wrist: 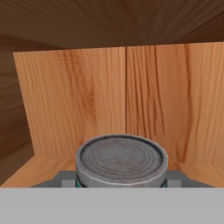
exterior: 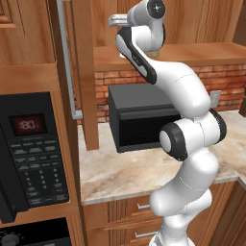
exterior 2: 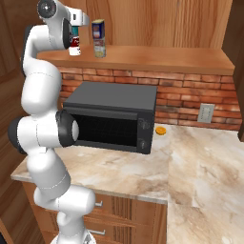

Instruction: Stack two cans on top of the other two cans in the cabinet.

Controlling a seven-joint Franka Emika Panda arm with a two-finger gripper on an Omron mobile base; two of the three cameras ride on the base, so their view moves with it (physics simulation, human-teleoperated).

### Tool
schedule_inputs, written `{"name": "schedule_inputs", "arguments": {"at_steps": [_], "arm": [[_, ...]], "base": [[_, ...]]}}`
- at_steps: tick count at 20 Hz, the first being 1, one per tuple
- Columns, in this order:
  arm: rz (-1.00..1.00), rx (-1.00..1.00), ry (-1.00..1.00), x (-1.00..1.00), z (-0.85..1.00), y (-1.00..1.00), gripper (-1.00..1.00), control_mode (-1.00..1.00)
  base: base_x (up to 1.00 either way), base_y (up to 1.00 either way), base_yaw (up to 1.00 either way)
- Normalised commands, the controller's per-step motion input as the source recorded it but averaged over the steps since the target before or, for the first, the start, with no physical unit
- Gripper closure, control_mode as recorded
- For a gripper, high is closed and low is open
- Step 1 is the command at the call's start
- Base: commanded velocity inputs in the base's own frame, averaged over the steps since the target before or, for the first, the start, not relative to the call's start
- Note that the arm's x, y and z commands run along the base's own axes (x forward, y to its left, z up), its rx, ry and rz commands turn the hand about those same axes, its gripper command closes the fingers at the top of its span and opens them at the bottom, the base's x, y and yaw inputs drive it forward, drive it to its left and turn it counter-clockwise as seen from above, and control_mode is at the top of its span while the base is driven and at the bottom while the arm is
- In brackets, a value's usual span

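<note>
Gripper (wrist: 121, 183) clasping teal can (wrist: 121, 161) over red-white can (exterior 2: 74, 48), blue can (exterior 2: 98, 29) stacked on beige can (exterior 2: 99, 48), cabinet shelf (exterior 2: 157, 58)

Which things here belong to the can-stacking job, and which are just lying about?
Job: silver-topped teal tin in the pincer; red-and-white tin; dark blue and yellow tin on greenish-beige tin; brown wooden cabinet.
Lying about: black microwave box; small orange disc; marble counter.

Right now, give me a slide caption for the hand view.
Teal can, silver lid up, sits between the tool's fingers inside the cabinet, facing its plank back.
</note>
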Motion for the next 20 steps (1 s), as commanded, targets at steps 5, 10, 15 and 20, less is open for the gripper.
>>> {"name": "schedule_inputs", "arguments": {"at_steps": [5, 10, 15, 20], "arm": [[0.00, 0.00, 0.00, 0.00, 0.00, 0.00, 1.00, -1.00], [0.00, 0.00, 0.00, 0.00, 0.00, 0.00, 1.00, -1.00], [0.00, 0.00, 0.00, 0.00, 0.00, 0.00, 1.00, -1.00], [0.00, 0.00, 0.00, 0.00, 0.00, 0.00, -1.00, -1.00]], "base": [[0.00, 0.00, 0.00], [0.00, 0.00, 0.00], [0.00, 0.00, 0.00], [0.00, 0.00, 0.00]]}}
